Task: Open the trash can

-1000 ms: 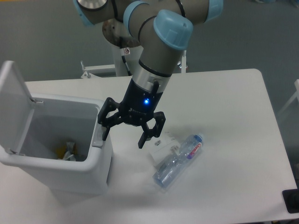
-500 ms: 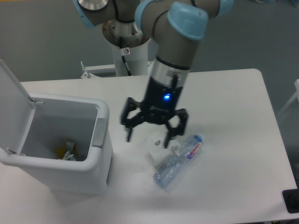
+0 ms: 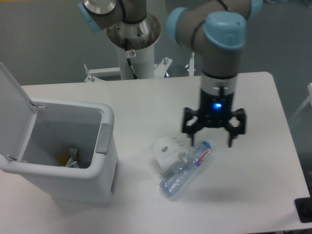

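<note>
The white trash can stands at the left of the table, its flat lid swung up and back on the left side. A grey latch shows on its right rim, and some rubbish lies inside at the bottom. My gripper hangs open over the table well to the right of the can, its fingers spread with nothing between them, high above the cap end of a plastic bottle.
A clear crushed plastic bottle lies on the table right of the can, with a crumpled white wrapper beside it. The robot's base column stands behind the table. A dark object sits at the table's front right corner.
The gripper has moved from the can's right rim rightward across the table, past the wrapper, to above the bottle's cap end. The can's lid stays up.
</note>
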You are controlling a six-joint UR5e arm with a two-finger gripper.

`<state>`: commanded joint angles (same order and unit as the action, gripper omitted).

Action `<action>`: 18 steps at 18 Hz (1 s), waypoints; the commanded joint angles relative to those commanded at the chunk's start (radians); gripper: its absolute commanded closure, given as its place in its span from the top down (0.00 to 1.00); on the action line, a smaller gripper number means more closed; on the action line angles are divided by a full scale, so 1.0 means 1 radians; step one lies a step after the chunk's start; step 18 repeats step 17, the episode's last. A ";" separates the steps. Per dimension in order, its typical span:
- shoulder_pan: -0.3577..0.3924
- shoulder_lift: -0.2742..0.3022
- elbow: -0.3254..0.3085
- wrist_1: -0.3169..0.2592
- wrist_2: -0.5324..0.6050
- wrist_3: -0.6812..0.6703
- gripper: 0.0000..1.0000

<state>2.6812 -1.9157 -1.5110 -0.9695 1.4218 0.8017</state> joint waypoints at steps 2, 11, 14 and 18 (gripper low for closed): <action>0.022 -0.038 0.006 -0.014 0.052 0.091 1.00; 0.011 -0.034 -0.012 -0.060 0.141 0.221 1.00; 0.005 -0.032 -0.018 -0.058 0.151 0.224 1.00; -0.001 -0.031 -0.025 -0.057 0.160 0.226 1.00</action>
